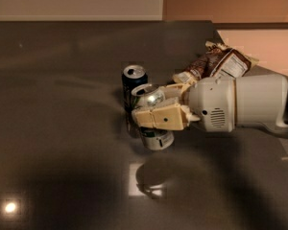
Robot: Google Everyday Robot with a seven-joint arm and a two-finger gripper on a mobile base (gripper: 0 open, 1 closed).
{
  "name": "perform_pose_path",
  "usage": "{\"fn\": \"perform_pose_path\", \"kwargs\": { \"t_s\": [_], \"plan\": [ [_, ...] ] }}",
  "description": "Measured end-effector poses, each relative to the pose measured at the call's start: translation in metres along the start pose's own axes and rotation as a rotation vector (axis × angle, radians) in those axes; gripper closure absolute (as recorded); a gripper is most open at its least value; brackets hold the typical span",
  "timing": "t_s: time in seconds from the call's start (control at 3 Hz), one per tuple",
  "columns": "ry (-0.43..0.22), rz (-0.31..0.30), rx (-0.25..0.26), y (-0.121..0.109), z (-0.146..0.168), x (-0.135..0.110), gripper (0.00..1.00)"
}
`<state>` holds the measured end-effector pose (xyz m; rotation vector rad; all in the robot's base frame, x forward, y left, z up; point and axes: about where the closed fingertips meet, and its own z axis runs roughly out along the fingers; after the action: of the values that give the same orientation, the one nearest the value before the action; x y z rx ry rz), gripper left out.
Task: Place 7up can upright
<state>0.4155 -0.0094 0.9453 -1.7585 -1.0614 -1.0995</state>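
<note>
Just beside the dark Pepsi can [133,82], the blocky beige hand [151,111] clasps the shiny cylindrical 7up can [157,139].

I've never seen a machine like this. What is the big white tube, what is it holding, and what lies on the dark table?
The white tube is a robot's arm, reaching in from the right. At its tip is a beige two-finger pincer, its hand. It is shut on the 7up can, silvery with green markings, held roughly upright; the shadow below suggests it hangs just above the dark table. Beside it, on the far side, a dark blue Pepsi can stands upright. Further back lies a crumpled snack bag. One camera looks down on the table; where it is mounted cannot be told.
</note>
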Motion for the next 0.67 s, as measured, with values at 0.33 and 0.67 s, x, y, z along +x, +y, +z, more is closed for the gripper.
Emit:
{"fn": "perform_pose_path", "kwargs": {
  "t_s": [0.33,0.67],
  "plan": [
    [0.055,0.028,0.074,-0.005,-0.004,-0.01,1.0],
    [0.082,0.045,0.121,-0.013,-0.009,-0.021,1.0]
  ]
}}
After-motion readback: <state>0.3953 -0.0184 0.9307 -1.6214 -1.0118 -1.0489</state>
